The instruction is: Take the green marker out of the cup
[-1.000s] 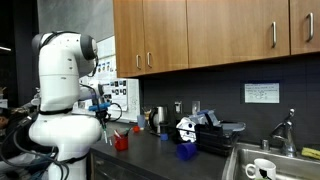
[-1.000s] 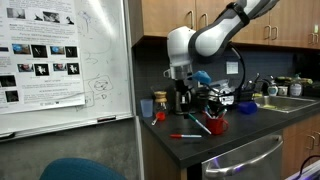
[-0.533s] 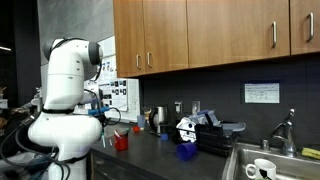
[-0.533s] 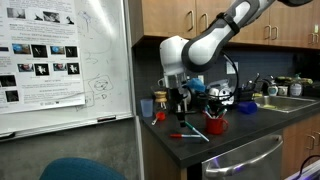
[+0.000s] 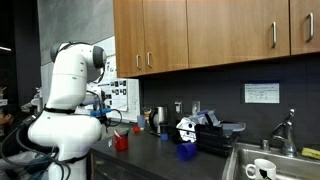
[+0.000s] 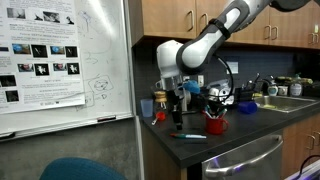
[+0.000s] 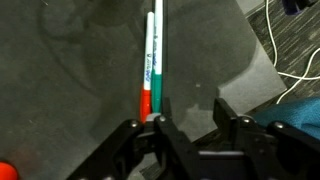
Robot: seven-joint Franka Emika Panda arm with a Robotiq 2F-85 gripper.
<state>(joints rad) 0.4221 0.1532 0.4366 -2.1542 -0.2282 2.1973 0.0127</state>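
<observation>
The small red cup (image 6: 215, 125) stands on the dark counter; it also shows in an exterior view (image 5: 121, 141). The green marker (image 7: 158, 55) lies flat on the counter, outside the cup, right beside a white marker with a red end (image 7: 146, 98). Both markers show as a thin line in front of the cup in an exterior view (image 6: 192, 136). My gripper (image 7: 190, 120) hovers just above the counter, open and empty. Its left finger is by the near ends of the markers. In the exterior view my gripper (image 6: 178, 114) is left of the cup.
A whiteboard (image 6: 65, 60) stands at the counter's end, close to the arm. An orange cup (image 6: 147, 107), a blue container (image 5: 185, 151), dark appliances and a sink with a white mug (image 5: 263, 170) sit along the counter. A white cable (image 7: 285, 45) lies on the floor past the counter edge.
The arm has come lower over the markers. The gripper has opened.
</observation>
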